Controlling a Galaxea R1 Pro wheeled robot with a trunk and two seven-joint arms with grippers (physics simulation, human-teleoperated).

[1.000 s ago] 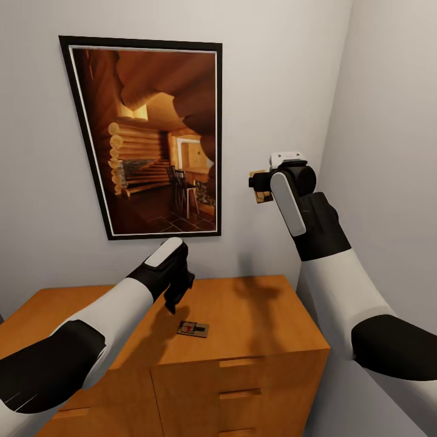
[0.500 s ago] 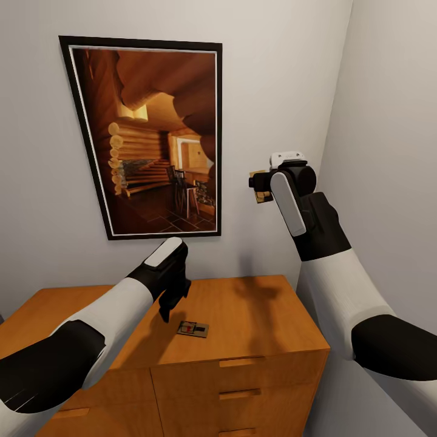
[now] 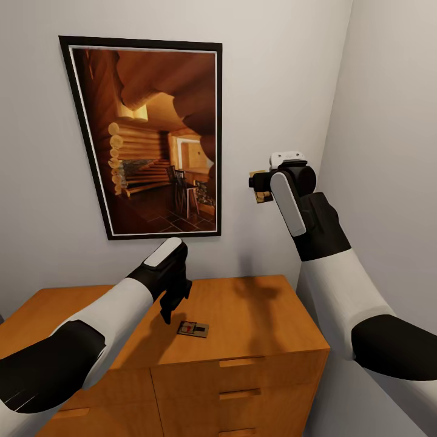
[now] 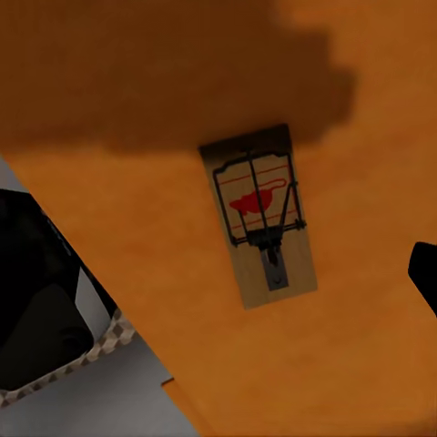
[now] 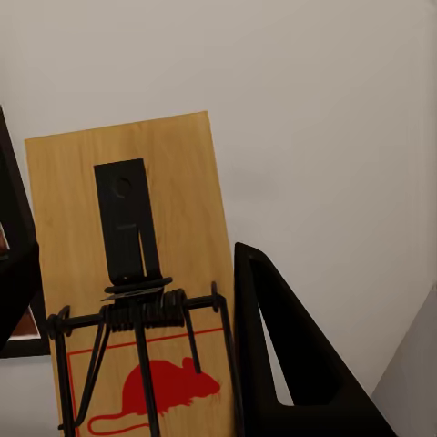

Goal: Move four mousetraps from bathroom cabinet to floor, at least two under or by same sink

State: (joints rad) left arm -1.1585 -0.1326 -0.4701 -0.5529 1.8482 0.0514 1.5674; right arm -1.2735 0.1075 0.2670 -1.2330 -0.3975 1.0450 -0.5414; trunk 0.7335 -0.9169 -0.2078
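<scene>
- Cabinet (image 3: 255,315) of orange-brown wood stood against the wall below a dark-framed log-cabin picture (image 3: 152,136), with drawer fronts facing the robot.
- One mousetrap (image 3: 193,329) lay flat on the cabinet top near its front edge; the left wrist view showed its tan board, black wire and red mouse print (image 4: 259,214).
- The left gripper (image 3: 171,304) hung just above and beside that trap, not touching it; whether its jaws were wide or narrow could not be told.
- The right gripper (image 3: 260,185) was raised near the wall, its jaws clamped on a second mousetrap (image 5: 137,282).
</scene>
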